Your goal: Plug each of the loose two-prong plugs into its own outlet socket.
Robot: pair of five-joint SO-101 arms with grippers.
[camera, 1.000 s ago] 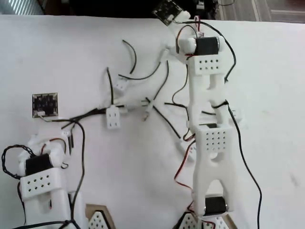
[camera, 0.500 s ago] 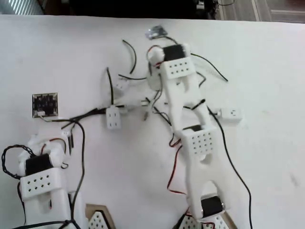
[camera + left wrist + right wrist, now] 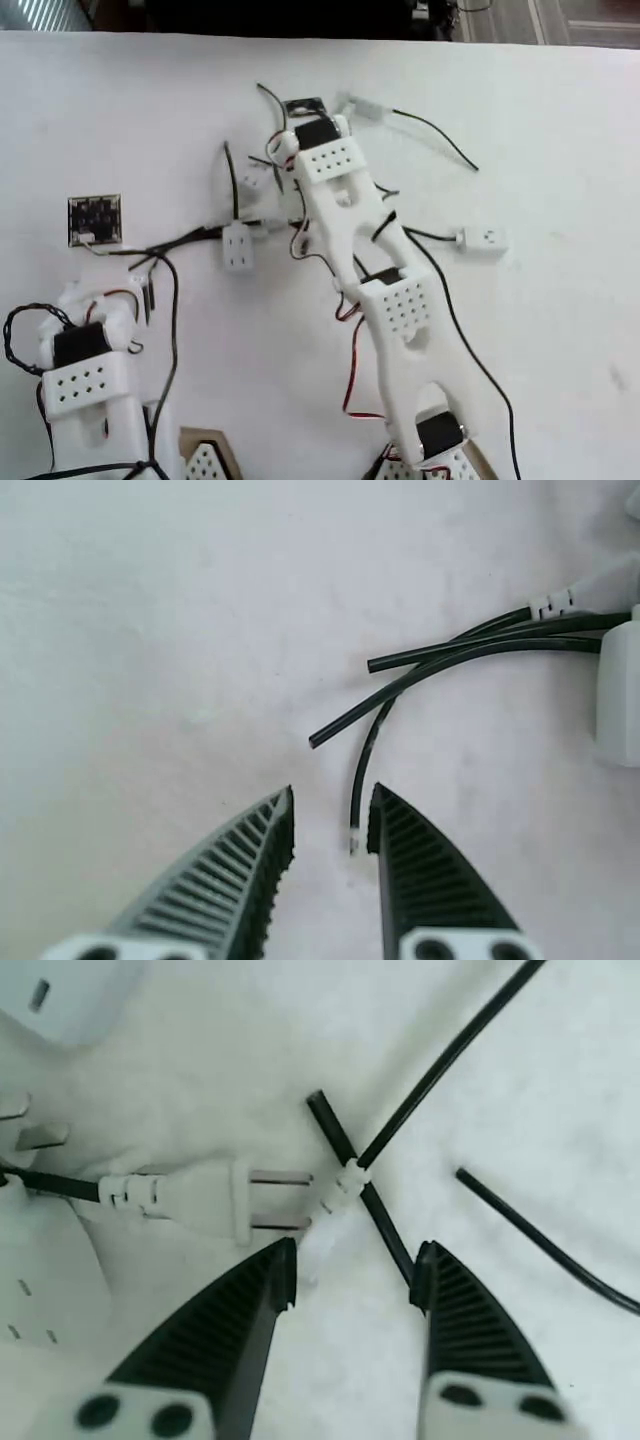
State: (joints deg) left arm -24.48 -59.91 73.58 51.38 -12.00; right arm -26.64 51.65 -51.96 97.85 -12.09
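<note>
My right gripper [image 3: 355, 1260] is open and hangs low over a white two-prong plug [image 3: 195, 1203]. The plug lies flat, and its prongs [image 3: 280, 1200] sit just past one fingertip. Two black cords cross [image 3: 350, 1175] between the jaws. In the high view the right arm [image 3: 340, 200] reaches over the tangle beside a white outlet socket [image 3: 238, 246]. More sockets lie at the back left [image 3: 255, 178] and at the right [image 3: 480, 240]. Another plug [image 3: 365, 105] lies at the back. My left gripper [image 3: 330, 800] is open, with a cut black cord end [image 3: 355, 830] between its tips.
Loose black cords [image 3: 275, 110] curl around the middle of the table. A small circuit board [image 3: 95, 220] lies at the left, and the left arm [image 3: 85, 375] is at the near left corner. The table's right side [image 3: 570, 200] is bare white.
The right arm has swung left from the back right to over the cord tangle, uncovering the back plug and the right socket. The left arm has not moved.
</note>
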